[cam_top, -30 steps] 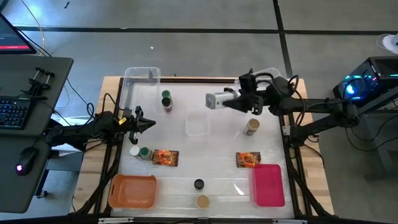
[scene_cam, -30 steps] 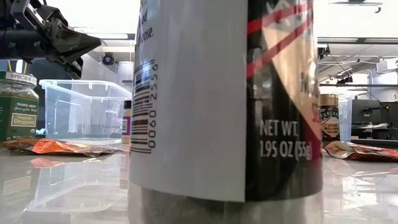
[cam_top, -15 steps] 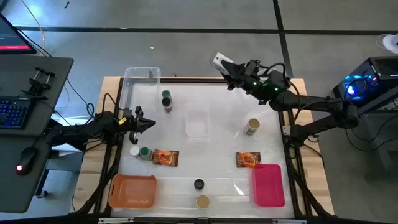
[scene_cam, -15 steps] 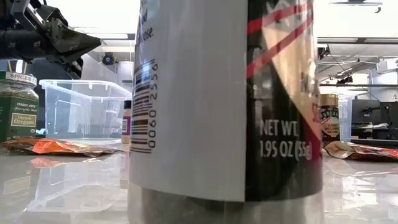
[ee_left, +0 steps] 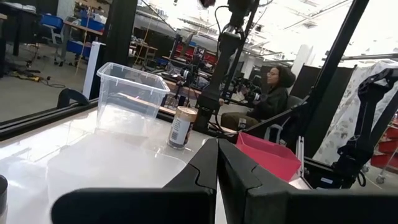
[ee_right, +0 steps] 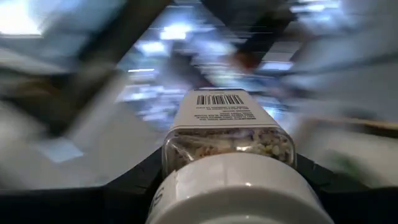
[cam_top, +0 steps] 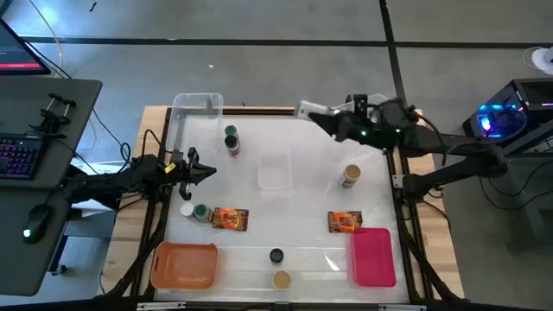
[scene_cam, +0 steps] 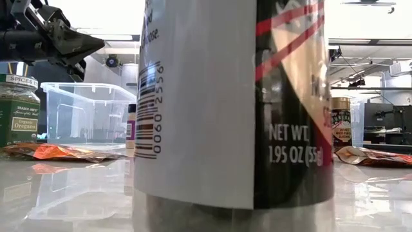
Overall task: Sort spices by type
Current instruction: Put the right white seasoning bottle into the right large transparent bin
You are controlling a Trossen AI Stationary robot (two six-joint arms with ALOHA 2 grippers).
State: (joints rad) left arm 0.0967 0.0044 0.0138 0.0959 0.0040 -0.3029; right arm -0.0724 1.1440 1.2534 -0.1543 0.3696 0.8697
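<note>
So going across the table: the left gripper [cam_top: 206, 171] hasn't budged in the last second, it just hangs by the left edge with its fingers pressed together on nothing, parked above the white-lid jar [cam_top: 187, 210] and green-lid jar [cam_top: 201, 212] with a foil packet [cam_top: 230, 219] right beside them. The orange tray [cam_top: 185, 265] sits bare at the near-left corner, one clear tub [cam_top: 197, 107] at the far left, a flat clear lid mid-table, and a green-lid jar [cam_top: 231, 141] between them. Near the front there's a dark-lid jar [cam_top: 276, 256] and a tan-lid one [cam_top: 282, 279]. The real action is on the right: the right gripper [cam_top: 333, 122] is pinching a white-lid jar [cam_top: 309, 110], lid end in the jaws as the wrist view shows it [ee_right: 229, 163], and it's been swinging. A second ago the jar was a bit higher, over the far part of the table; half a second ago it was flung up past the far edge; now it's come back to just over the far edge, lying roughly sideways. Looks to me like it's mid-carry and hasn't picked a drop spot yet, so that jar isn't sorted. The tan-lid jar [cam_top: 350, 176], second packet [cam_top: 345, 222] and pink tray [cam_top: 373, 256] on the right haven't moved.
</note>
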